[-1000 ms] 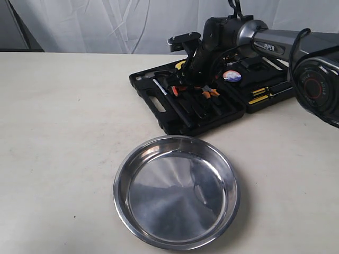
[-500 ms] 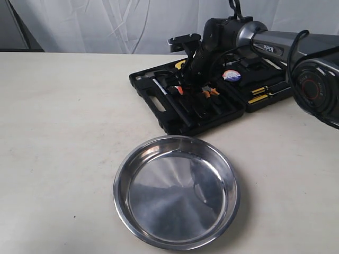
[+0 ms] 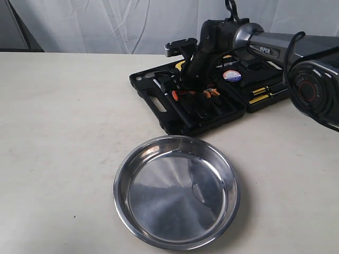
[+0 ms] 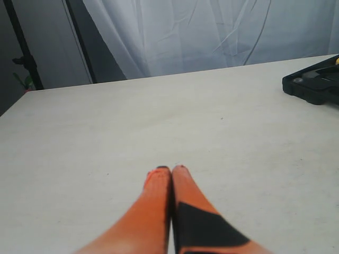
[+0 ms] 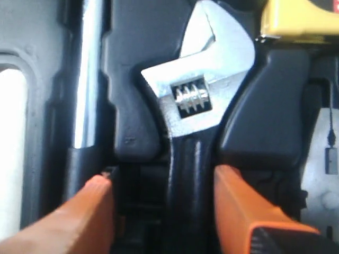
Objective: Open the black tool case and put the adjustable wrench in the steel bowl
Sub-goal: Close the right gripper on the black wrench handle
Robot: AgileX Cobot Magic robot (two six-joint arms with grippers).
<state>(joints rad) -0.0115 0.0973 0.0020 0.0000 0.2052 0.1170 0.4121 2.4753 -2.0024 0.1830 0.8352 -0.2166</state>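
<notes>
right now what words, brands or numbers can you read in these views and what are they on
"PIPER": on the grey link of the right arm, small, just legible.
Round label inside the black tool case: print too blurred to read.
Red ring on the arm's near joint: lettering too small to read.
Both wrist views: no readable text.

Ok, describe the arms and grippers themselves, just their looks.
The right arm is a silver-grey and black tube lettered PIPER in white, with black cables looped along it. The left gripper and right gripper have tapered orange fingers with black patches.
</notes>
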